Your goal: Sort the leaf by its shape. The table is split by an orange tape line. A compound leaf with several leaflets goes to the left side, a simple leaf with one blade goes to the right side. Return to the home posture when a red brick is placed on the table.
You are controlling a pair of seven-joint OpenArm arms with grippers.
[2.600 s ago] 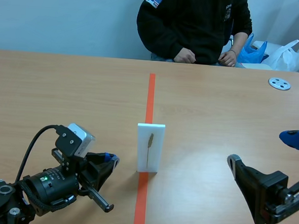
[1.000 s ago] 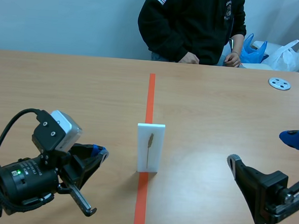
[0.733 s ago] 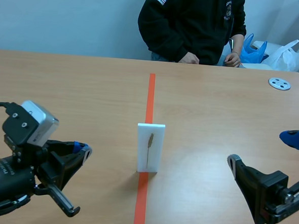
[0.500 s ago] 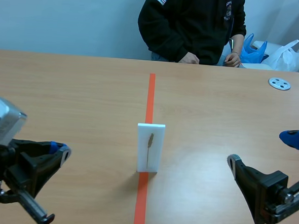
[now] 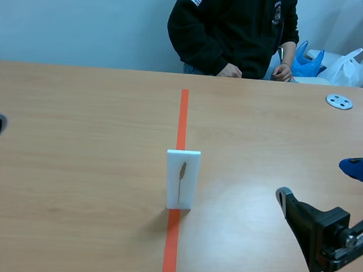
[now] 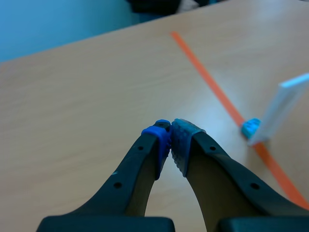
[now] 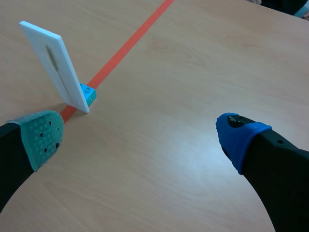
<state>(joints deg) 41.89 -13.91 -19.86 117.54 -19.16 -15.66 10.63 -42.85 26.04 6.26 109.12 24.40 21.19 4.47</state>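
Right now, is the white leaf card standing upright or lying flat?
Upright: the white card stands on its short edge, a blue block at its base.

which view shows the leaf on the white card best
The scene view: the white card faces the camera, so the leaf shows head-on. The right wrist view sees the card slanted, the leaf a faint streak. The left wrist view shows only the card's edge, no leaf.

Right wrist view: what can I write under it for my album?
Open right gripper near a white card bearing a leaf, standing on the orange line.
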